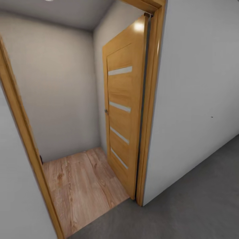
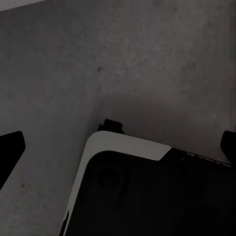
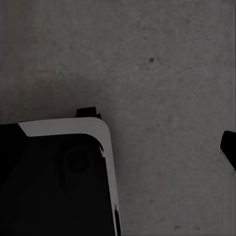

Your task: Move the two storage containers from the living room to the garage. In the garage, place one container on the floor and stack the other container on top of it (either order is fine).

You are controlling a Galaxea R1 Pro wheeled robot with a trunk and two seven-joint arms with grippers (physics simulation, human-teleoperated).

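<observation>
Ahead of me I see a wooden door (image 1: 122, 113) with four narrow frosted glass strips, swung open into a small room with plain pale walls (image 1: 59, 89). Its wooden door frame (image 1: 149, 109) stands just beside it. Light wood-plank flooring (image 1: 79, 189) runs from the threshold to the far wall.

head: high, facing open door (image 1: 121, 116) | wrists: near, down at floor (image 2: 147, 64), shared
</observation>
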